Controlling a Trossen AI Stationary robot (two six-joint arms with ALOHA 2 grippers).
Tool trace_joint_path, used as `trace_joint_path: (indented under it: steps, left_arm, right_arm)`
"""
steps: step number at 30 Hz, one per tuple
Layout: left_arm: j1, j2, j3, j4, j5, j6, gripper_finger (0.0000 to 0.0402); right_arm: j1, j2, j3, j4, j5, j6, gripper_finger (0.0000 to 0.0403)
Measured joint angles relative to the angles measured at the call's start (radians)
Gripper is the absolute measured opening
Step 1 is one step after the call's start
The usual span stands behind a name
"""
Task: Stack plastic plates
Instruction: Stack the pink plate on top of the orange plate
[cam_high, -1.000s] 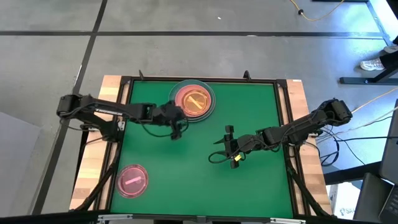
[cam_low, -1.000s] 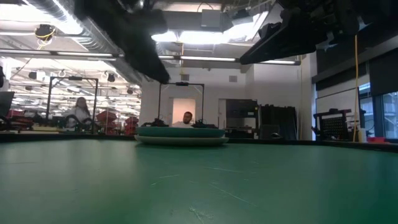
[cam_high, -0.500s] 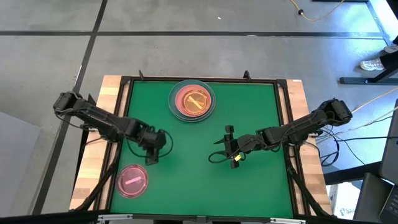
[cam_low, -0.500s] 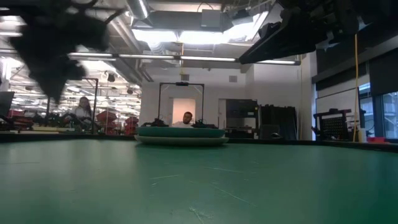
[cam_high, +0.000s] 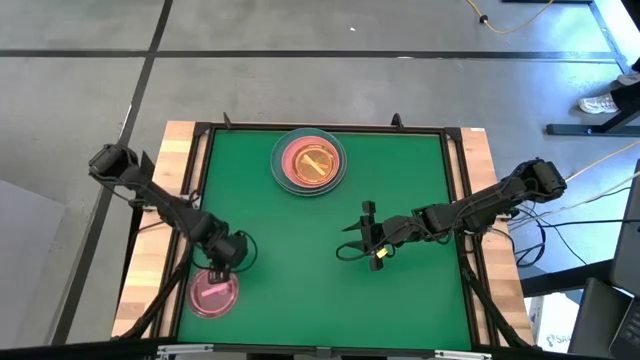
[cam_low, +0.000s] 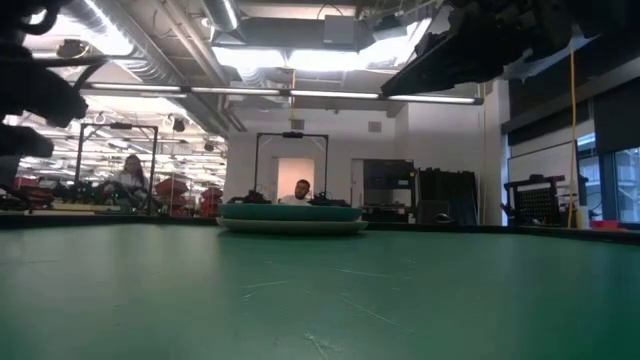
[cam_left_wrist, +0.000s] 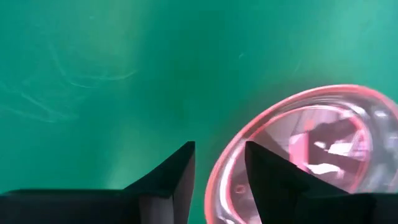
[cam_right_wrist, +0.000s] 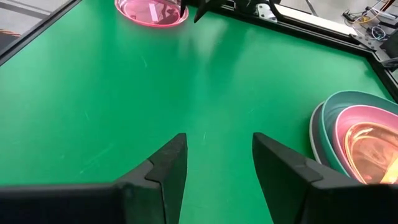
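Observation:
A stack of plates (cam_high: 310, 162) rests flat near the table's far edge: a grey-white and a teal plate below, a pink one in them, and an orange-yellow barred one on top. It also shows in the low view (cam_low: 290, 218) and the right wrist view (cam_right_wrist: 360, 134). A small translucent pink plate (cam_high: 212, 292) with a bar mark lies flat near the near left corner. My left gripper (cam_high: 226, 254) is open at that plate's far rim. In the left wrist view the gripper (cam_left_wrist: 219, 171) has one finger over the plate (cam_left_wrist: 311, 155) and one outside. My right gripper (cam_high: 370, 236) is open over the table's middle right.
Green mat (cam_high: 300, 270) inside a dark frame with wooden side strips (cam_high: 175, 150). Open mat lies between the two grippers and along the near edge. People sit far off in the room behind the table (cam_low: 302, 190).
My left gripper has swept from beside the stack at the far edge toward the near left corner, ending at the small pink plate's rim. The plates have not moved.

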Motion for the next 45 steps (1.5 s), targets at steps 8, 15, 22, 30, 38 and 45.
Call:
trace_joint_path:
  steps: [8,15,22,30,38,45]
  left_arm:
    - [-0.069,0.000,-0.065,0.082,-0.023,0.000,0.0134]
    - [-0.079,-0.003,-0.121,0.186,0.012,-0.056,0.0128]
    - [-0.060,-0.002,-0.129,0.191,0.025,-0.068,0.0060]
    - [-0.014,-0.013,-0.129,0.238,0.056,-0.048,0.0008]
    - [0.104,-0.132,-0.130,0.363,-0.055,0.009,0.0006]
    - [0.260,-0.253,-0.129,0.489,-0.317,0.088,0.0002]
  right_arm:
    - [0.000,0.000,0.000,-0.001,0.000,0.000,0.0172]
    - [0.000,0.000,0.000,-0.004,0.000,0.000,0.0172]
    - [0.000,0.000,0.000,-0.002,0.000,0.000,0.0172]
    - [0.000,0.000,0.000,-0.001,0.001,0.000,0.0172]
    - [0.000,0.000,0.000,0.000,0.008,0.000,0.0172]
    - [0.000,0.000,0.000,0.000,0.008,0.000,0.0172]
